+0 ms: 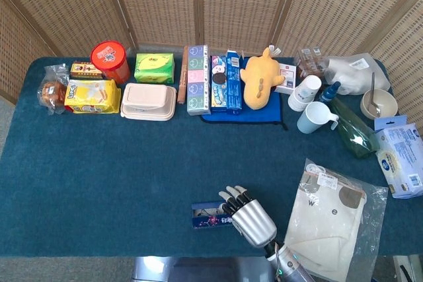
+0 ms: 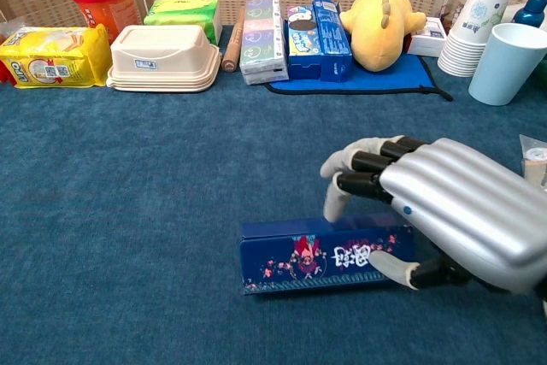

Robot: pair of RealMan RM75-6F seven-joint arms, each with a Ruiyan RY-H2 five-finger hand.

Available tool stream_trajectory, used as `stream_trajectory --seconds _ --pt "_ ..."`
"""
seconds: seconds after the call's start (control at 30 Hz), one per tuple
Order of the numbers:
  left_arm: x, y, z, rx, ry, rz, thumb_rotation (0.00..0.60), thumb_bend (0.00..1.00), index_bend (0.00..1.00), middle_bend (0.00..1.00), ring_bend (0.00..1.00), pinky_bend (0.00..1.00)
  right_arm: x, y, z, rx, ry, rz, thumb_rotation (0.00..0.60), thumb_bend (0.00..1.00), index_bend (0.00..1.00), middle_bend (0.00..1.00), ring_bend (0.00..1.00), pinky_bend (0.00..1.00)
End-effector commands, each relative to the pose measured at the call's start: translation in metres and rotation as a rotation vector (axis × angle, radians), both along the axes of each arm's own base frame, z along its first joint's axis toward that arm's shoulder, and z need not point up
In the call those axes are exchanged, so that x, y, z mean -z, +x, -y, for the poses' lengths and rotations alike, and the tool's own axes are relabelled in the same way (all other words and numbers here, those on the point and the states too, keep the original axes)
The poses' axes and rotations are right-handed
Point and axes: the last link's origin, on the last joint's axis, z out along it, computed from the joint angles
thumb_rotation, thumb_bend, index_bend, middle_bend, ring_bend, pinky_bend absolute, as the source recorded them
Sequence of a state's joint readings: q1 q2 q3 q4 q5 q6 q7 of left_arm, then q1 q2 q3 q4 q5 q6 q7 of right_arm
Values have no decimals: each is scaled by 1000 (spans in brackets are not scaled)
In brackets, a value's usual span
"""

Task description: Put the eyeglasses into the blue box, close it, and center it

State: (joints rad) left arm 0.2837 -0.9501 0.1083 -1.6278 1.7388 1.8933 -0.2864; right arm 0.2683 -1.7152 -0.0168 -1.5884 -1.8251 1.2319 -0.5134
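The blue box [image 2: 325,255] lies closed on the near middle of the table [image 2: 128,194], and the right hand [image 2: 432,207] grips its right end, with fingers [image 2: 346,179] curled over the far edge and thumb against the near side.

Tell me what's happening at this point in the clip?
The robot's right hand is on the blue box near the front edge of the table, fingers over its top and thumb at its front face. The lid is down, so the box looks closed and the eyeglasses are not visible now. The box lies slightly toward the robot's right of the table's middle, so centering seems to remain. The left hand is not in either view. Snack packs, a plush toy and cups line the back.
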Motion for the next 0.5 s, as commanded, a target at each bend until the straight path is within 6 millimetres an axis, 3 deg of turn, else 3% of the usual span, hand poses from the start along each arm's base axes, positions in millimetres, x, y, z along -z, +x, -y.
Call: stream_trajectory --seconds 0.03,0.5 --pt "0 0 0 0 -1 -1 600 279 56 16 0 0 4 3 7 -1 -6 -9 600 277 322 195 159 244" --pt "1 -4 1 -12 -8 4 600 279 56 16 0 0 15 5 34 18 -18 -82 600 276 269 166 145 237"
